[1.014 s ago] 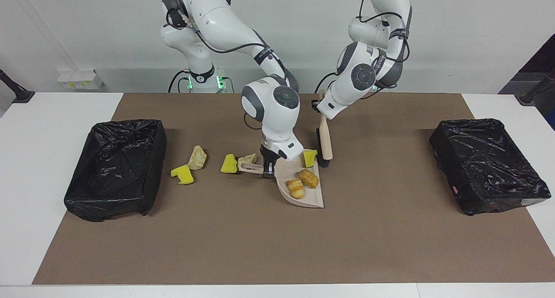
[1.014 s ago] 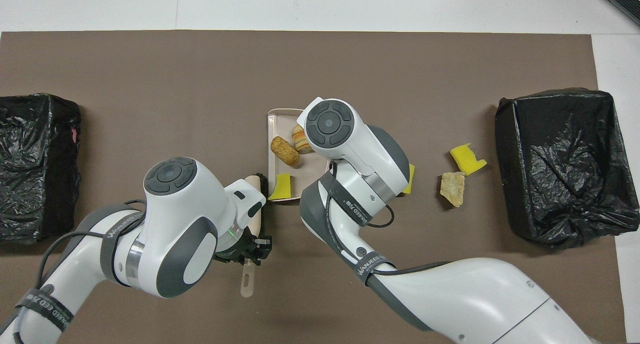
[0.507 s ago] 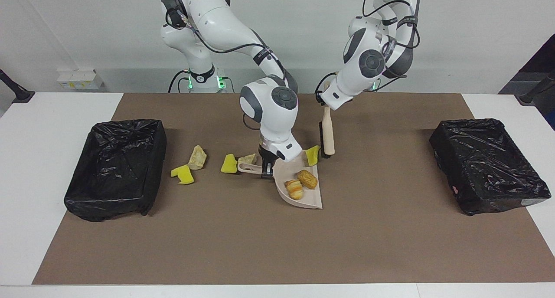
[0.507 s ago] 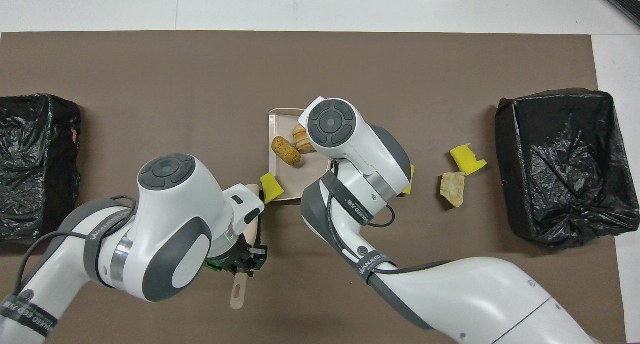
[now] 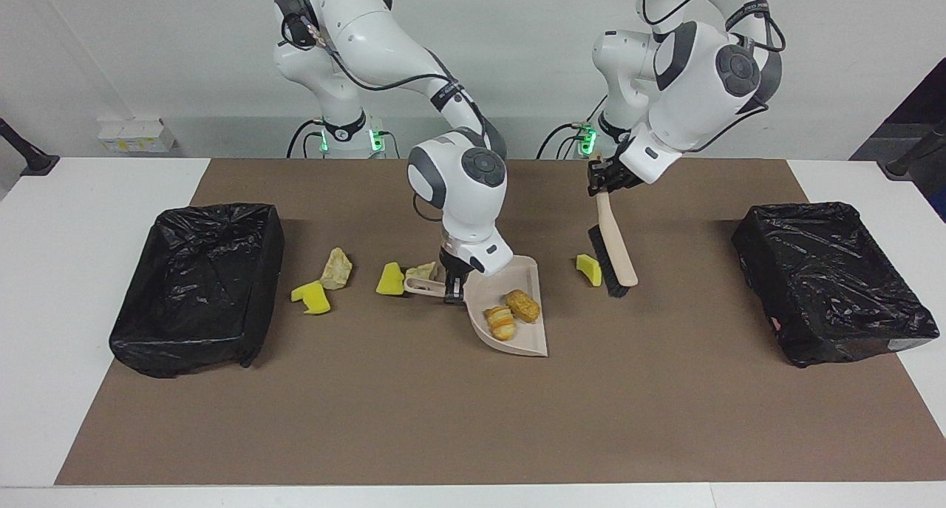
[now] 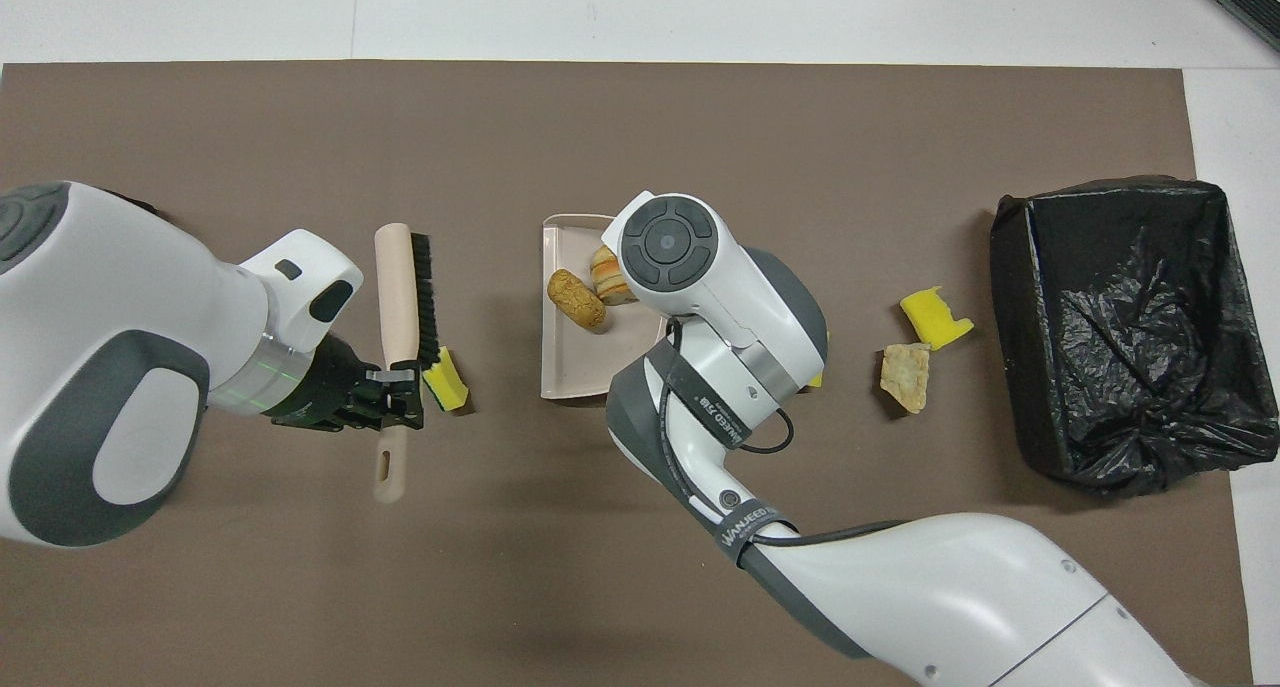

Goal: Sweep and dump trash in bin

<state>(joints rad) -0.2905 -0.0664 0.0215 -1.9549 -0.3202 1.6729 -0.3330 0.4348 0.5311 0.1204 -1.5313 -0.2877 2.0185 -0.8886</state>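
My right gripper point(image 5: 452, 288) is shut on the handle of the beige dustpan point(image 5: 517, 338), which rests on the mat with two bread rolls point(image 5: 523, 305) point(image 6: 575, 299) in it. My left gripper point(image 5: 606, 180) point(image 6: 395, 407) is shut on the handle of the brush point(image 5: 613, 260) point(image 6: 398, 287), whose bristles are in the air, clear of a yellow sponge chunk point(image 5: 589, 268) point(image 6: 445, 384) on the mat. This chunk lies apart from the dustpan, toward the left arm's end. More trash lies toward the right arm's end: a yellow sponge point(image 5: 390, 279), a beige lump point(image 5: 423, 271), another lump point(image 5: 336, 268) point(image 6: 905, 377) and another sponge point(image 5: 312, 297) point(image 6: 935, 317).
A black-lined bin point(image 5: 196, 286) point(image 6: 1120, 327) stands at the right arm's end of the brown mat. A second black-lined bin point(image 5: 831, 279) stands at the left arm's end. In the overhead view the right arm covers the dustpan's handle.
My left arm has swung the brush away from the dustpan toward its own end of the table. The yellow sponge at the pan's mouth has gone with it onto the mat. The dustpan stayed.
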